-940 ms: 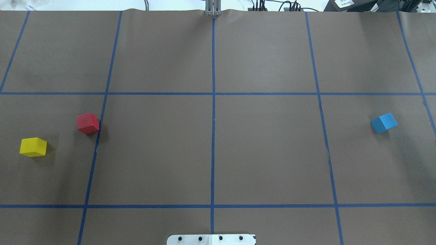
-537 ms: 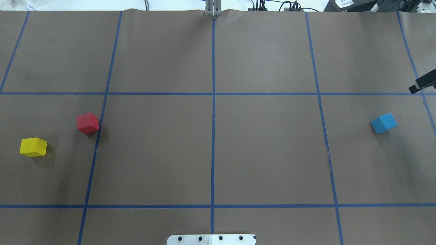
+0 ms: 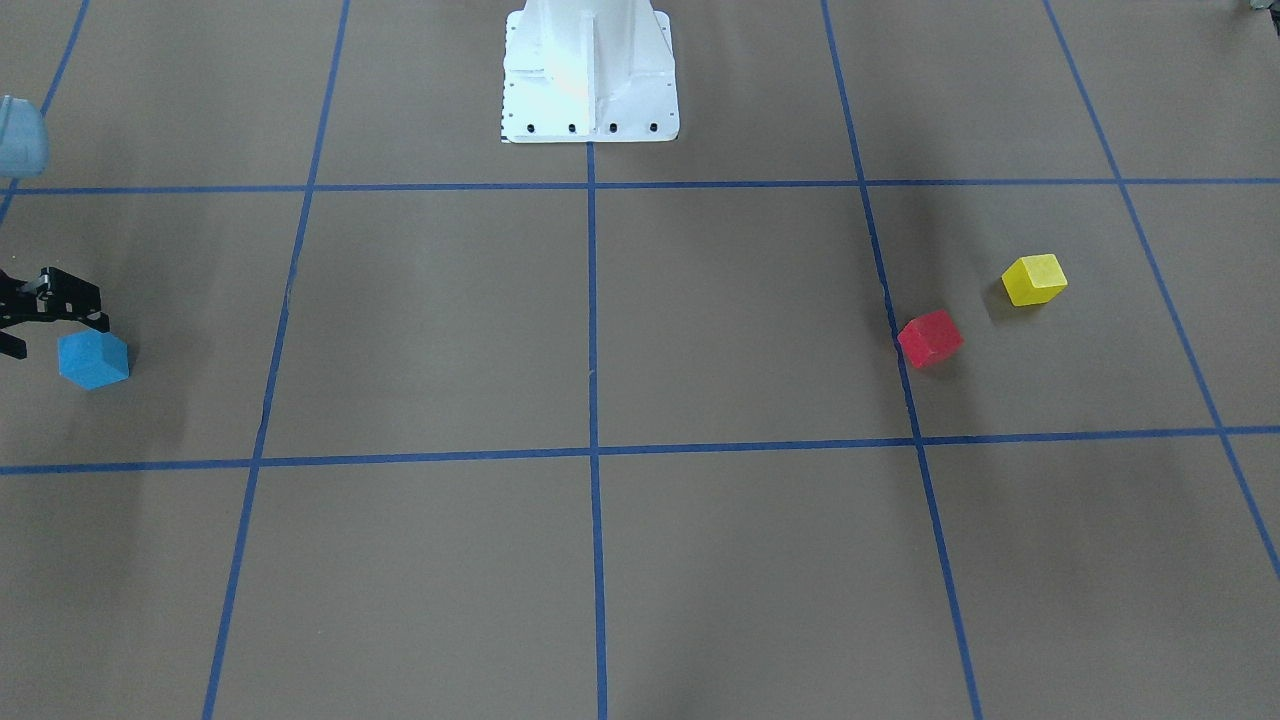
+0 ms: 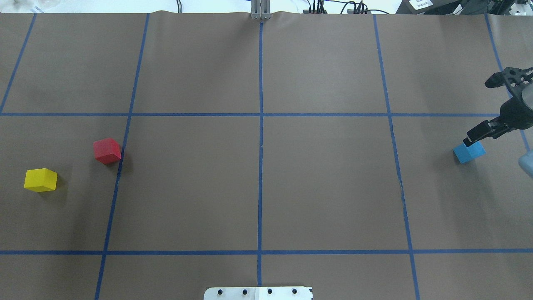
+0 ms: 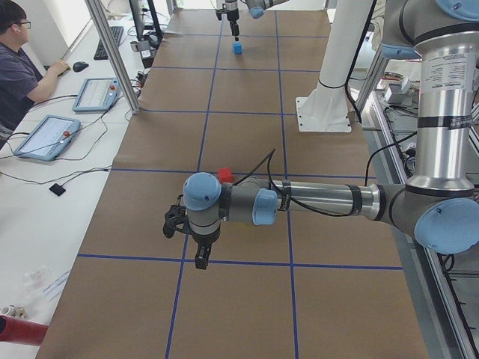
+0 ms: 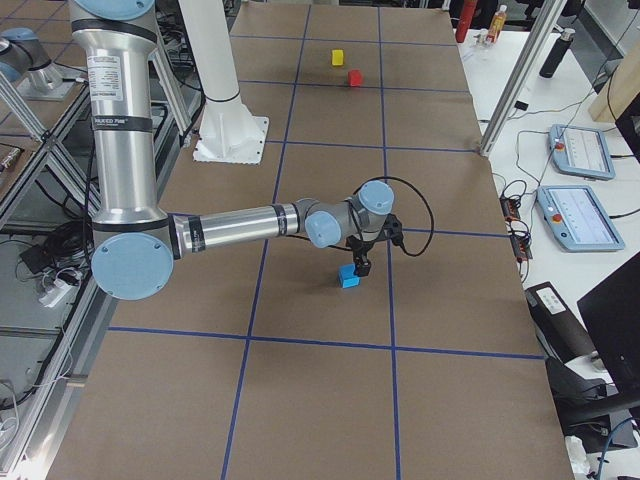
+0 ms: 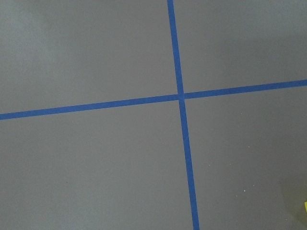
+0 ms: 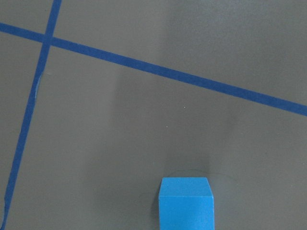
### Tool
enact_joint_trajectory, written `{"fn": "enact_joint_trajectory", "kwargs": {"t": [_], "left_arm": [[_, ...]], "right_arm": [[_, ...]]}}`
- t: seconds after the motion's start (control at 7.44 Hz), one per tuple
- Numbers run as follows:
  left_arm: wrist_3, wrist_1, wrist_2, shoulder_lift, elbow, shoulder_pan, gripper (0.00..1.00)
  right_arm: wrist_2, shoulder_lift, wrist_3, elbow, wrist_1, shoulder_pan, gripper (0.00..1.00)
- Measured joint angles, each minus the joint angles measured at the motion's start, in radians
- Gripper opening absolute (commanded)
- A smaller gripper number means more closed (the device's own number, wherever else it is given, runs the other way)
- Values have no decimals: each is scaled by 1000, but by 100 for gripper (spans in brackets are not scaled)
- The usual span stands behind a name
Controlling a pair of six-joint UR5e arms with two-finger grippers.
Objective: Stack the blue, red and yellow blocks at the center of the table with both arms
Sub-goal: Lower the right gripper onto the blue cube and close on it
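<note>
The blue block (image 4: 469, 151) lies at the table's right side, at the left in the front-facing view (image 3: 93, 360) and low in the right wrist view (image 8: 186, 203). My right gripper (image 4: 479, 111) hangs over it, open, jaws wide apart, one finger (image 4: 472, 136) at the block's far edge. The red block (image 4: 107, 151) and yellow block (image 4: 40, 180) lie at the left side, apart. My left gripper (image 5: 187, 243) shows only in the exterior left view, above the table near the red block (image 5: 224, 174); I cannot tell whether it is open.
Blue tape lines (image 4: 260, 146) divide the brown table into squares. The white robot base (image 3: 590, 80) stands at the near middle edge. An operator (image 5: 19, 67) sits beside the table with tablets (image 5: 45, 136) and a metal post (image 5: 112, 52).
My right gripper has come in from the right edge and moved toward the blue block, now over it. The blocks have not moved.
</note>
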Motion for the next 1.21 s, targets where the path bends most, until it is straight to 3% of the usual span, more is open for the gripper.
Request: {"fn": "enact_joint_trajectory", "kwargs": {"t": [0.67,0.81,0.94,1.07,1.21], "left_arm": [[-1,0,1,-2,0,0,99],[-1,0,2,-2,0,0,99],[-1,0,2,-2,0,0,99],[-1,0,2,-2,0,0,99],[-1,1,2,-1,1,0,99]], "right_arm": [[-49,41,-3,-106,2,-55,99],[-59,52,0,-120,2,-69,82],[-66,63,3,-137,2,-76,23],[-68,72,4,-146,2,-80,0],[-69,79,3,-147,1,-80,0]]}}
